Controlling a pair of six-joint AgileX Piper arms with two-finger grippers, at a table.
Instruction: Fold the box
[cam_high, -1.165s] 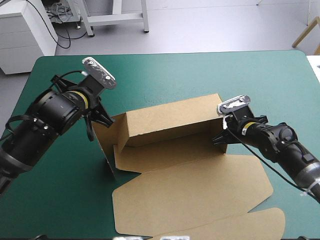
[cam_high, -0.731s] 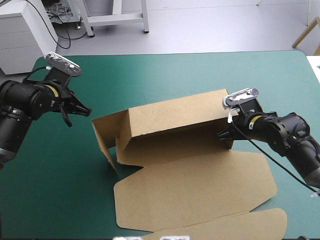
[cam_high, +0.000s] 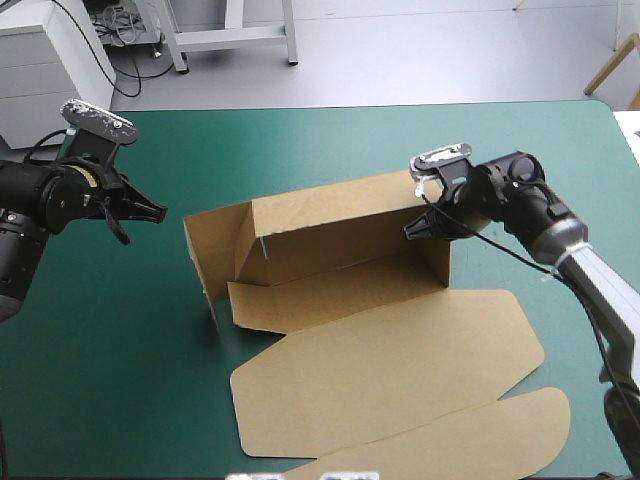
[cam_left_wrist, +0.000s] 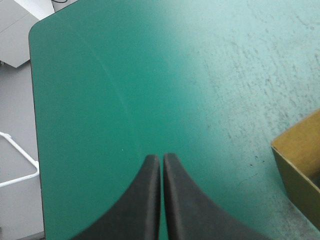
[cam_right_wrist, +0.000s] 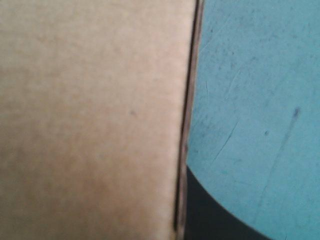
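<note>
Table (cam_high: 330, 135) wide, rounded corners, teal-green cover (cam_high: 150, 330) with faint scuffs. Beyond far edge: smooth grey floor (cam_high: 420, 50), evenly lit. White drawer cabinet (cam_high: 45, 75) far left, just off table's far-left corner. Black cables (cam_high: 125, 45) trailing over floor beside cabinet. White metal frame legs (cam_high: 232, 35) on floor, far, left of centre. Pale wooden legs (cam_high: 612, 62) far right. Left wrist view: white tube frame (cam_left_wrist: 35, 165) on grey floor, just beyond table edge.
</note>
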